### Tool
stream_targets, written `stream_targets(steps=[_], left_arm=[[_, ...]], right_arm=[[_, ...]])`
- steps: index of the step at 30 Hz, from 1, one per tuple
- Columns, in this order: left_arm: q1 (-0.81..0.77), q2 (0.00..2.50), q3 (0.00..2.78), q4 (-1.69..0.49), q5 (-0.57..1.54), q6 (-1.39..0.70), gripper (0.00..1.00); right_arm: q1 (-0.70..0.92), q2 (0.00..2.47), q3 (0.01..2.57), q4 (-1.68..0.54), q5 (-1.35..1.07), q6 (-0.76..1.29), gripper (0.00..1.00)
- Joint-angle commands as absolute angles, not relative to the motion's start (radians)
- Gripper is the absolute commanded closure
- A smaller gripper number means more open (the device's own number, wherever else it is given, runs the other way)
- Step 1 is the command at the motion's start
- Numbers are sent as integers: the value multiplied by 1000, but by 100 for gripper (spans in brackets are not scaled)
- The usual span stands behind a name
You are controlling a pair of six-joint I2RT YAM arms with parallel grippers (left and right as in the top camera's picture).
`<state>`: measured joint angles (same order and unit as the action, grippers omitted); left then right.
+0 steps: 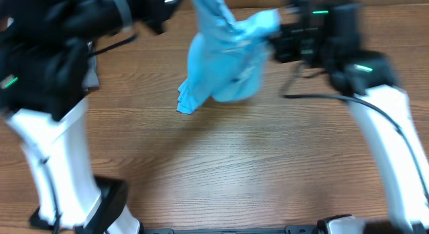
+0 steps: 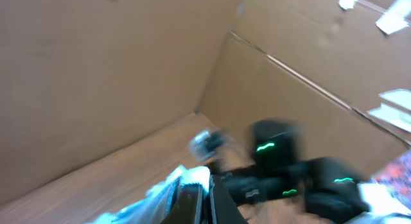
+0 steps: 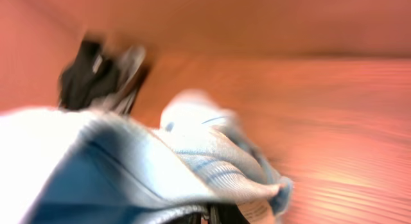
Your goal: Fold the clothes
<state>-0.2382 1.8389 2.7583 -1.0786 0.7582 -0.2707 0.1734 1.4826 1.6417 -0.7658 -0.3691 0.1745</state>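
— What did the clothes (image 1: 224, 66) look like?
— One light sky-blue T-shirt of thin fabric, crumpled into a bunched mass rather than spread flat.
— And where was it?
— Over the far middle of the table (image 1: 234, 167). One strip was drawn up toward the far edge, another was pulled right, and a creased corner drooped at lower left. It seemed lifted off the wood, though blur left that unsure.

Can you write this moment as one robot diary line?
light sky-blue thin T-shirt: bunched, held up over brown wooden table | left gripper: shut on shirt | right gripper: shut on shirt
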Motion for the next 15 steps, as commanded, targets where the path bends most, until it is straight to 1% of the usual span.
stream_targets(steps=[1, 5, 8, 10, 12, 15], left_arm=[[-345, 1956, 2770, -1002, 779, -251, 96], [-397, 2024, 2770, -926, 779, -251, 96], [-393, 2048, 2770, -930, 778, -240, 96], [-347, 2048, 2770, -983, 761, -211, 96], [-275, 2048, 2770, -1055, 692, -208, 96], [-106, 2058, 2770, -1182, 555, -146, 96]], right_arm=[[99, 1310, 1650, -776, -337, 183, 96], [97, 1210, 1650, -797, -330, 181, 96], [125, 1187, 1650, -820, -334, 195, 96], [150, 1200, 1650, -849, -334, 233, 96], [199, 1229, 1649, -886, -337, 258, 96], [319, 1304, 1649, -908, -336, 281, 96]])
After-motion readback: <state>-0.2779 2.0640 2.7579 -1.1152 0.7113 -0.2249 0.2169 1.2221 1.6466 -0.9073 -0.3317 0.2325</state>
